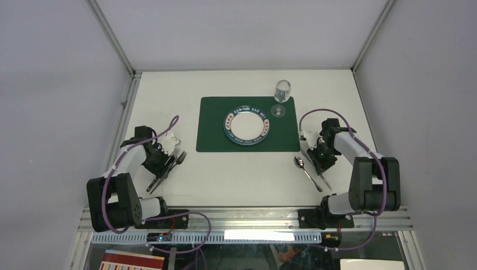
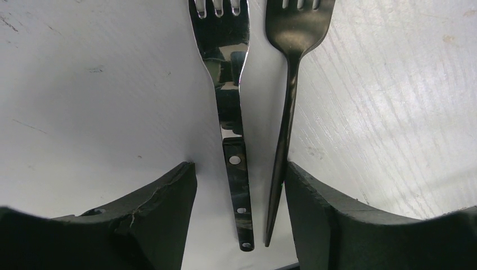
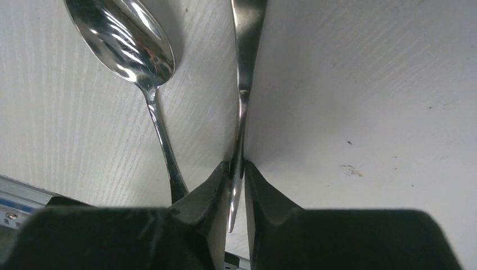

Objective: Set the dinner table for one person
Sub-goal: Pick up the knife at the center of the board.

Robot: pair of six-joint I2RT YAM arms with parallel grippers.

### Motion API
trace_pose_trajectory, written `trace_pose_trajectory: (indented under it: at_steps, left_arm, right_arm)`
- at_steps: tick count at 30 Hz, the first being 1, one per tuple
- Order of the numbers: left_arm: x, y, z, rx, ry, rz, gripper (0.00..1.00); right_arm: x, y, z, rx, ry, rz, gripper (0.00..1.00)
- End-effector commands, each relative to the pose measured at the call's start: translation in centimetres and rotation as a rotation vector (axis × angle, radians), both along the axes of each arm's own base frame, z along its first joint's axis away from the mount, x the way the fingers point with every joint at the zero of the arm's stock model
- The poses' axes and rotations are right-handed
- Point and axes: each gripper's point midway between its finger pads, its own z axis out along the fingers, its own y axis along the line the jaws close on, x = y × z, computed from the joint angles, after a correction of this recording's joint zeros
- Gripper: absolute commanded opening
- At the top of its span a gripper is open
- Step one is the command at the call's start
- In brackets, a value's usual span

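Note:
On the white dinner table [image 1: 247,180] my left gripper [image 1: 165,163] is open and low over two forks lying side by side. In the left wrist view both handles lie between its fingers [image 2: 241,169]: a shiny fork [image 2: 225,56] with holes in its handle, and a darker fork [image 2: 292,67] whose handle touches the right finger. My right gripper [image 1: 322,160] is shut on the thin handle of a knife [image 3: 244,56] down at the tabletop [image 3: 237,166]. A spoon [image 3: 126,42] lies just left of the knife, and it also shows in the top view [image 1: 301,163].
A dark green placemat [image 1: 211,135] lies at the table's middle with a white plate with a patterned rim [image 1: 228,128] on it. A clear glass [image 1: 283,90] stands at the placemat's far right corner. Aluminium framing runs along the table's edges.

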Motion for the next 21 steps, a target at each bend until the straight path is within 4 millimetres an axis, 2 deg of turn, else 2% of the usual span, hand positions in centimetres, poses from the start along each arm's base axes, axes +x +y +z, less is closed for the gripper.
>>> trace_pose_trajectory:
  at_steps: [1,5,7,11,12,14,17,18,19,21]
  left_arm:
    - [0.9,-0.2,0.6,-0.025,-0.026,-0.017,0.59]
    - [1.4,-0.3,1.3,-0.038,-0.03,-0.019,0.58]
    - [1.4,-0.6,1.4,-0.055,-0.018,-0.022,0.51]
    - [2.0,-0.9,2.3,-0.077,-0.014,-0.023,0.45]
    - [2.2,-0.9,2.6,-0.081,-0.019,-0.025,0.47]
    - [2.7,-1.0,3.2,-0.09,-0.034,-0.026,0.63]
    - [3.0,-1.2,3.5,-0.101,-0.039,-0.031,0.7]
    - [3.1,-1.1,3.5,-0.098,-0.037,-0.028,0.76]
    - [3.1,-1.1,3.4,-0.097,-0.033,-0.024,0.81]
    - [3.1,-1.1,3.3,-0.099,-0.026,-0.026,0.82]
  right_arm:
    - [0.1,-0.2,-1.0,-0.001,-0.005,0.006,0.18]
    - [0.0,-0.3,-1.0,0.0,-0.005,0.006,0.13]
    - [-0.1,-0.1,-1.1,0.008,-0.004,0.007,0.08]
    - [-0.2,-0.2,-1.0,0.006,-0.006,0.006,0.0]
    - [-0.2,-0.3,-1.0,0.006,-0.009,0.007,0.0]
    - [-0.2,-0.3,-0.8,0.006,-0.02,0.006,0.0]
    - [-0.1,-0.3,-0.6,0.008,-0.023,0.005,0.0]
    - [-0.1,-0.3,-0.5,0.01,-0.022,0.006,0.01]
    - [0.0,-0.3,-0.5,0.009,-0.024,0.004,0.06]
    - [0.1,-0.3,-0.5,0.01,-0.025,0.002,0.16]
